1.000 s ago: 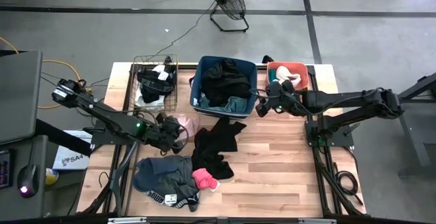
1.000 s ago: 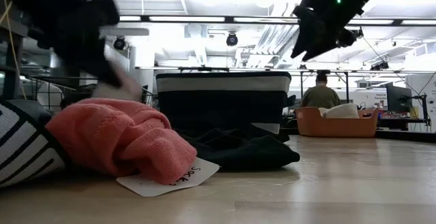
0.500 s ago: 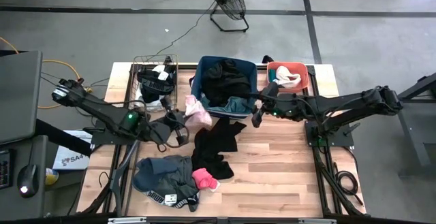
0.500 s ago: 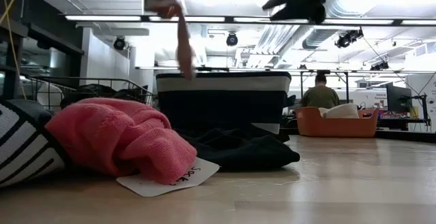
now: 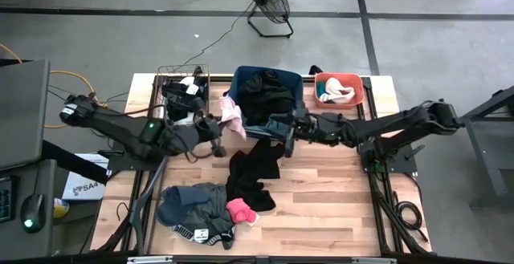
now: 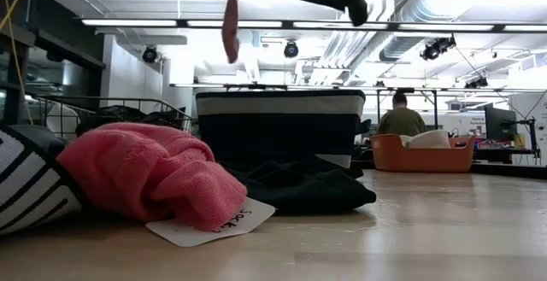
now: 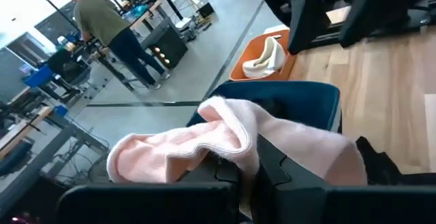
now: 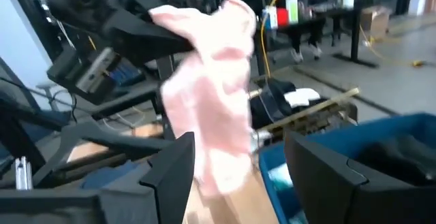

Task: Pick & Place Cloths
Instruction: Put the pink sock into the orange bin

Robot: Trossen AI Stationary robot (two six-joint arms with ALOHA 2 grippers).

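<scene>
Left gripper (image 5: 218,127): fingers closed on a pale pink cloth (image 5: 231,118), held raised in the air just beside the left wall of the blue fabric bin (image 5: 238,77); the cloth hangs limp from the fingers and, in the low view, dangles (image 6: 229,16) from the top edge. In the left wrist view the pink cloth (image 7: 231,142) drapes over both dark fingers.

Right gripper (image 5: 286,132): fingers partly open and empty, hovering above the table near the front of the bin, facing the pale pink cloth (image 8: 211,108), which hangs between its 2 fingers without touching them.

Other cloths: a black garment (image 5: 255,168) lies flat on the wooden table (image 5: 337,200) below both grippers; a bright pink piece (image 5: 241,210) rests at its lower edge, beside a grey and teal heap (image 5: 193,204). Black garments fill the bin; a white piece lies in the coral tub (image 5: 339,89); a wire basket (image 5: 183,95) holds dark and white cloths.

Background: a person (image 6: 402,119) sits beyond the table.
</scene>
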